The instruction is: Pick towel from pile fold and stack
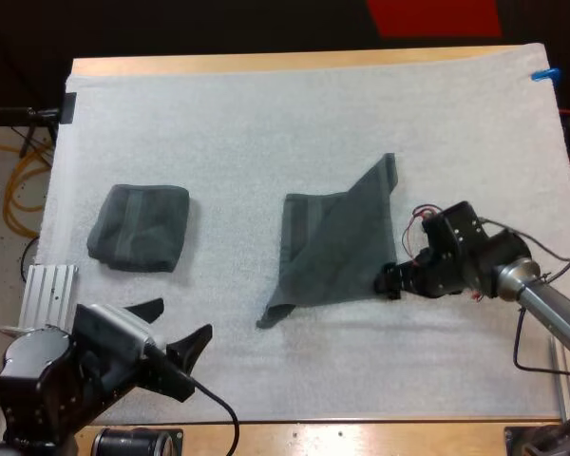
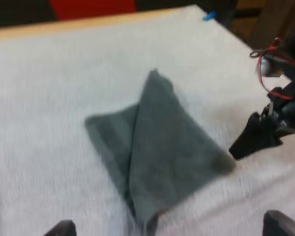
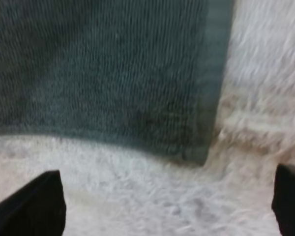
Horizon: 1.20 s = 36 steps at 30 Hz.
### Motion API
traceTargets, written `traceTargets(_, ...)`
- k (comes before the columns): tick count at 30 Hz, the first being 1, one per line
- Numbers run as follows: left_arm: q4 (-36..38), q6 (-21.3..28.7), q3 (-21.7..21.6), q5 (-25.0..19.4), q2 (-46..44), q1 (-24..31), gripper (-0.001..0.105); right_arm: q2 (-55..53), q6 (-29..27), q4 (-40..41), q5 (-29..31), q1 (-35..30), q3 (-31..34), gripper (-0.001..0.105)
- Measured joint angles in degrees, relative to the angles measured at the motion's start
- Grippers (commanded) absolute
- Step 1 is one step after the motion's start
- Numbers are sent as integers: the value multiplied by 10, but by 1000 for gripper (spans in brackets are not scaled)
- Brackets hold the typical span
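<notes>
A dark grey-green towel (image 1: 334,245) lies partly folded at the mat's middle, one flap laid diagonally over the rest, a point toward the far side. A folded towel (image 1: 139,226) rests at the left. My right gripper (image 1: 391,280) sits just off the middle towel's near right corner, open; its fingers (image 3: 35,206) stand wide apart over bare mat, short of the towel's (image 3: 103,69) corner. My left gripper (image 1: 176,330) hovers open near the front left edge, facing the towel (image 2: 162,147), its fingertips (image 2: 282,223) apart. The right gripper (image 2: 255,137) is beside that towel's corner.
The white mat (image 1: 294,104) covers most of the wooden table, with bare mat behind and in front of the towels. A metal bracket (image 1: 47,290) sits at the left edge.
</notes>
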Motion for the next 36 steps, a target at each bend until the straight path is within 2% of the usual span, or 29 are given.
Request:
traceTargets(4,27,-11,29,-10,0,0,71,9,57,-74,-42,0,36,82)
traceTargets(7,44,-11,46,-11,1,0,71,26,97,-110,-47,0,46,82)
traceTargets(11,51,-11,52,-11,1,0,71,49,118,-136,-49,0,46,81)
traceTargets(14,51,-11,52,-11,1,0,71,60,128,-149,-64,-1,45,76)
traceTargets(17,51,-11,52,-11,1,0,71,71,137,-156,-71,-1,43,62)
traceTargets(20,51,-11,52,-11,1,0,71,77,138,-156,-68,-1,43,39)
traceTargets(22,51,-11,52,-11,1,0,71,82,138,-156,-61,-1,43,18)
traceTargets(23,51,-11,52,-11,1,0,71,83,138,-156,-59,-1,43,14)
traceTargets(24,51,-11,52,-11,1,0,71,84,137,-155,-58,-1,43,4)
traceTargets(25,51,-11,52,-11,1,0,71,84,135,-151,-58,-1,43,0)
traceTargets(30,51,-12,56,13,1,-5,71,48,84,-95,-29,-1,44,0)
traceTargets(34,50,-12,72,43,4,-34,71,-20,37,-12,28,0,44,0)
traceTargets(36,50,-12,78,44,11,-47,71,-48,21,31,44,0,45,0)
